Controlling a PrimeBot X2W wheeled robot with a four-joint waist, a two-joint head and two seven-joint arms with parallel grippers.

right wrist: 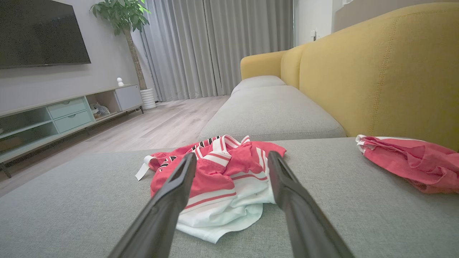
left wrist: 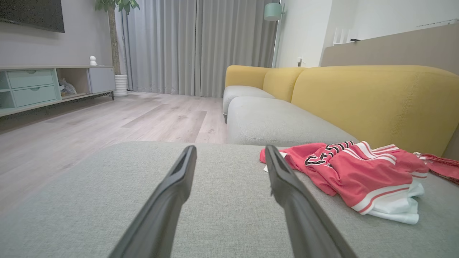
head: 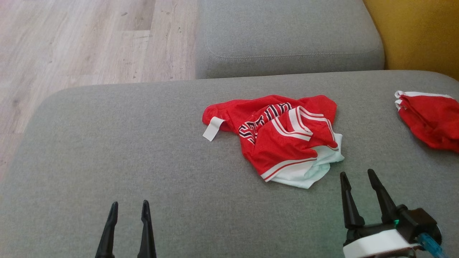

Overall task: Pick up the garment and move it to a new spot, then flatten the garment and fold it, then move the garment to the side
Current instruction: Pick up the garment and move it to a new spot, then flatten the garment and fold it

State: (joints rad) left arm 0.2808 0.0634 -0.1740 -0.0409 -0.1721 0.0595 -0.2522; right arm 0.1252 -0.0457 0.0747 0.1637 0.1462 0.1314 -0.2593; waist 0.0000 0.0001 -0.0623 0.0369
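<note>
Spotting the red-and-white garment (head: 283,139) crumpled on the grey cushion (head: 143,143), lettering folded beyond reading. Left gripper (head: 129,202) and right gripper (head: 356,172) both spread wide, clutching nothing. Second red garment (head: 430,122) cut off at frame edge.

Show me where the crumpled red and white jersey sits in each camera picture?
Head view: the jersey lies right of centre on the grey cushion.
Left wrist view: the jersey lies at the lower right.
Right wrist view: the jersey lies just below centre.
Shared landmark: the yellow backrest, at the right in every view.
</note>
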